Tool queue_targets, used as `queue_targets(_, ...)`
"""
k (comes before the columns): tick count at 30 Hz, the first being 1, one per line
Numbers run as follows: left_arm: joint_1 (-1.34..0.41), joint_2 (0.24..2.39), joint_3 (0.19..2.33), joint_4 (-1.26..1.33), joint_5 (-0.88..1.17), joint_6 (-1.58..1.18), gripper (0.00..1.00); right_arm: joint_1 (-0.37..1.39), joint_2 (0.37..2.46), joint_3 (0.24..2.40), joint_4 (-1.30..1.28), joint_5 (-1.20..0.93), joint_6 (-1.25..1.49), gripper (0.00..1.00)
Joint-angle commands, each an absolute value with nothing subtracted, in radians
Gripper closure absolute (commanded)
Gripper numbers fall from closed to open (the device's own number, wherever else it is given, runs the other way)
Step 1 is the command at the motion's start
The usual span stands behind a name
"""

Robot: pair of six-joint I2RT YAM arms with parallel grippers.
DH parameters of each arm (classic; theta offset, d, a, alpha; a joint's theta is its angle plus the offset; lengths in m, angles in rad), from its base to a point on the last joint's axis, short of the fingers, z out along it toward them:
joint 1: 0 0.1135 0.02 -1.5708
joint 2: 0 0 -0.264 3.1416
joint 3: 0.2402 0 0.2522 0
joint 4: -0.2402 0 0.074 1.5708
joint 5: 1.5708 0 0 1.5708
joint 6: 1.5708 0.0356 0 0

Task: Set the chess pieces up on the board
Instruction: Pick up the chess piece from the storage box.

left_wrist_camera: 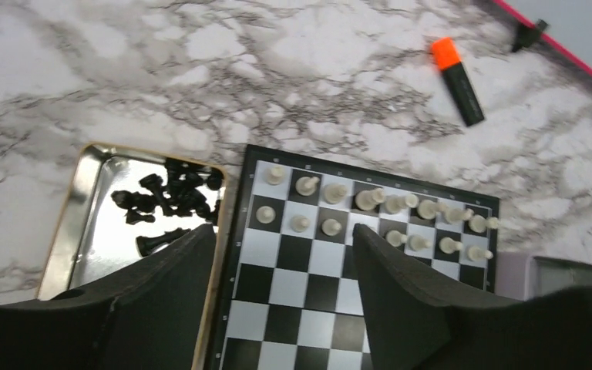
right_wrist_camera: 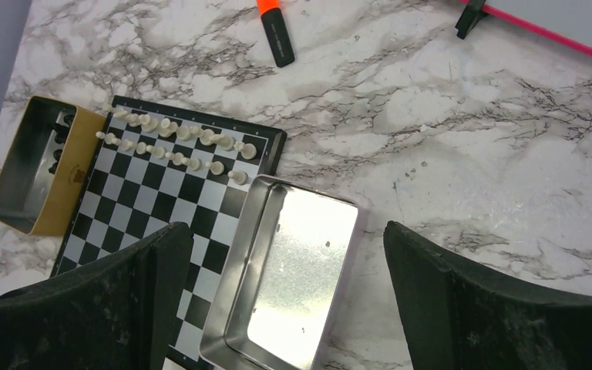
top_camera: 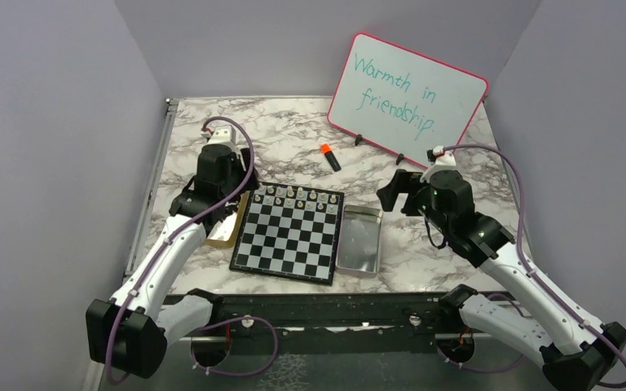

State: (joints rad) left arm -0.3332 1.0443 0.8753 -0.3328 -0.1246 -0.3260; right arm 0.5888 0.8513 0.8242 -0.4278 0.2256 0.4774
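**Pale ranks on the board, black pieces in the gold tray**

Closest to the lens in the left wrist view: two black foam fingers (left_wrist_camera: pixel 169 301) of the left gripper (left_wrist_camera: pixel 281 239), spread wide, gripping nothing, hanging over the line where tray meets board. Likewise in the right wrist view: right gripper (right_wrist_camera: pixel 285 231) parted, nothing between its pads, poised above the rectangular silver metal tray (right_wrist_camera: pixel 308 262).

From the top camera: small square chessboard with black and silvery-white checks (top_camera: pixel 285 244), lying slightly skewed at the middle of the white-and-grey marble tabletop (top_camera: pixel 424 261). Pale silvery-white chess pieces (top_camera: pixel 297 195) upright in two rows along its 12 o'clock edge. Black chess pieces (left_wrist_camera: pixel 171 196) heaped, several on their sides, at the far end of the shallow gold tray (left_wrist_camera: pixel 85 254), which sits right against the board's 9 o'clock side. Silver tray just beside the 3 o'clock side.

Left gripper at the board's 10 o'clock corner; right gripper out at 3 o'clock, past the silver tray.

Orange-capped black marker (top_camera: pixel 330 157) on the marble at 12 to 1 o'clock of the board, apart from it. Pink-framed whiteboard (top_camera: pixel 407 94), handwritten "Warmth in friendship.", propped farther off at 1 o'clock.
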Motion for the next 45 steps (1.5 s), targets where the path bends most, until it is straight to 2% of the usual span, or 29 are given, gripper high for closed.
queue_targets(1, -0.237, 1.077, 0.862, -0.328, -0.237, -0.370, 0.38, 0.584, 0.815, 0.801, -0.378, 0.186, 0.455, 0.00)
queue_targets(6, -0.194, 1.085, 0.789, -0.274, -0.364, -0.455, 0.50, 0.584, 0.811, 0.796, -0.384, 0.160, 0.461, 0.00)
queue_targets(9, -0.166, 1.072, 0.735, -0.208, -0.368, -0.487, 0.61, 0.584, 0.804, 0.778, -0.383, 0.166, 0.469, 0.00)
queue_targets(14, -0.134, 1.125, 0.739, -0.203, -0.394, -0.478, 0.62, 0.584, 0.786, 0.767, -0.374, 0.170, 0.481, 0.00)
queue_targets(20, -0.083, 1.279, 0.872, -0.272, -0.373, -0.413, 0.62, 0.584, 0.781, 0.770, -0.334, 0.127, 0.481, 0.00)
queue_targets(26, -0.072, 1.432, 0.980, -0.329, -0.343, -0.366, 0.78, 0.584, 0.807, 0.777, -0.311, 0.078, 0.486, 0.00)
queue_targets(45, -0.043, 1.563, 0.977, -0.325, -0.246, -0.348, 0.78, 0.584, 0.839, 0.802, -0.307, 0.100, 0.492, 0.00)
